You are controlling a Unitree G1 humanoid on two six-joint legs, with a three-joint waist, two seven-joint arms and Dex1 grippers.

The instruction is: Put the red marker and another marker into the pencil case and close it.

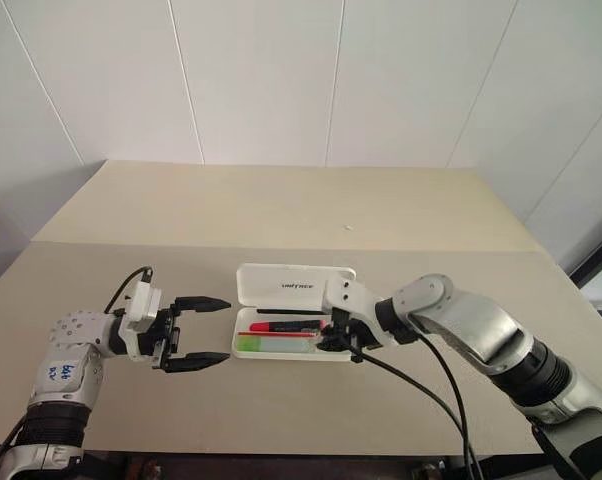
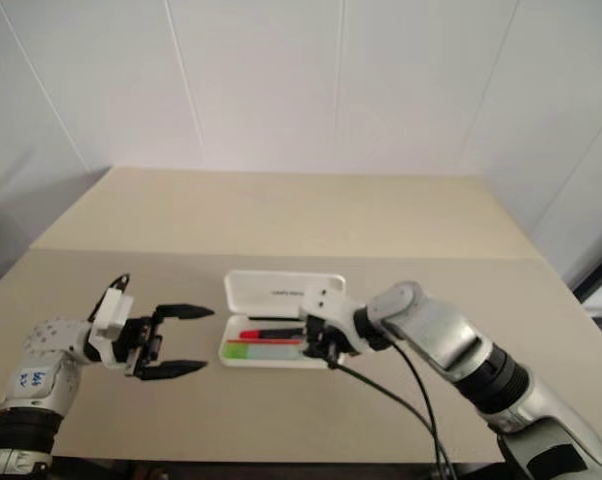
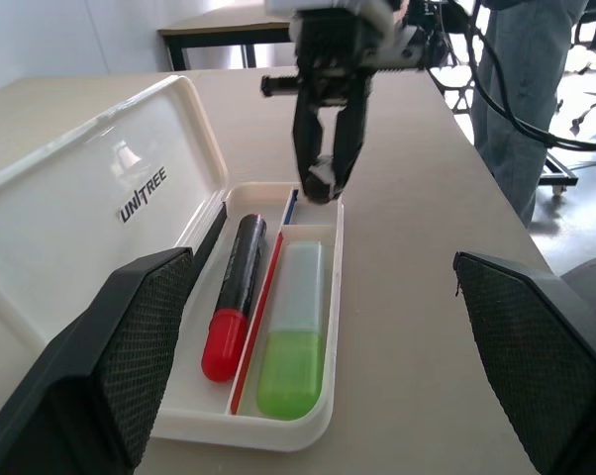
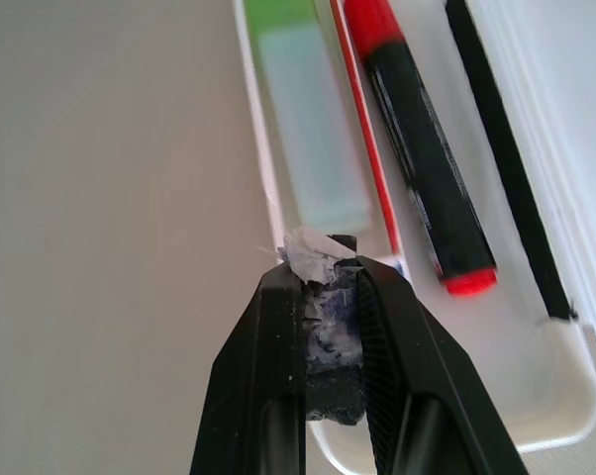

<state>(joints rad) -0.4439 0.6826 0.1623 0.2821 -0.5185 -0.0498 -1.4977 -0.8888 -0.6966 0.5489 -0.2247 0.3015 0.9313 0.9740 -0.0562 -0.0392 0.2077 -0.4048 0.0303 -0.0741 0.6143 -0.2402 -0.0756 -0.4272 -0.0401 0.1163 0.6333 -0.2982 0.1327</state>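
The white pencil case point(image 1: 296, 285) lies open at the table's middle, its lid tilted back. In its tray the red marker point(image 3: 237, 292) lies in the compartment nearer the lid. The pale green highlighter point(image 3: 296, 332) lies in the front compartment. My left gripper point(image 1: 226, 330) is open, level, just left of the case, its fingers point(image 3: 130, 336) pointing at the case's end. My right gripper point(image 4: 328, 272) is partly closed on something and angled down over the tray's right end, above the highlighter's pale end point(image 4: 313, 129). A small white scrap shows at its tips.
A seam point(image 1: 101, 243) runs across the beige table behind the case. Black cables point(image 1: 431, 390) trail from my right arm toward the front edge. Beyond the table's right side a person's legs point(image 3: 521, 99) stand near another table point(image 3: 219, 25).
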